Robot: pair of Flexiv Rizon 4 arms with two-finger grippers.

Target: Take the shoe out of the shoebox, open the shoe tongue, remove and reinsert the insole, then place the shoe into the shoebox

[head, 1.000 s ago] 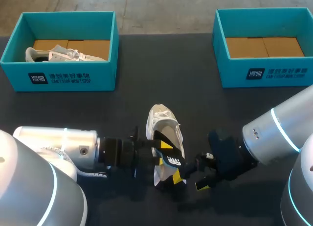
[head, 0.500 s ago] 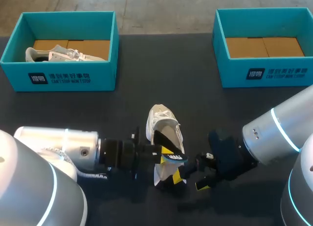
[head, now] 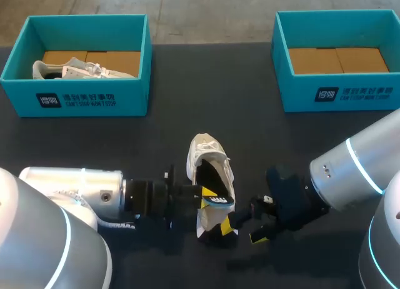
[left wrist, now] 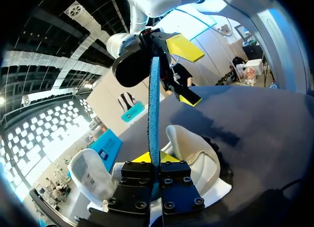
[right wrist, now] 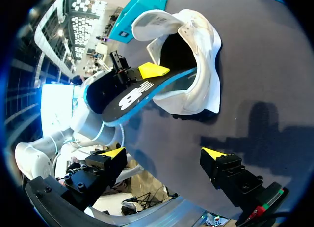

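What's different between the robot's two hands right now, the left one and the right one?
The left gripper has its fingers closed on the dark, blue-edged insole, whose far end sits in the white shoe's opening. The right gripper has its fingers wide apart with nothing between them. The left gripper is at the shoe, while the right gripper sits beside it, not touching. Both have yellow fingertips.

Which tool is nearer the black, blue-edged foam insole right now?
Left. The left tool is shut on the black, blue-edged insole, holding it at the white sneaker's opening; the right tool sits open beside the sneaker, apart from the insole.
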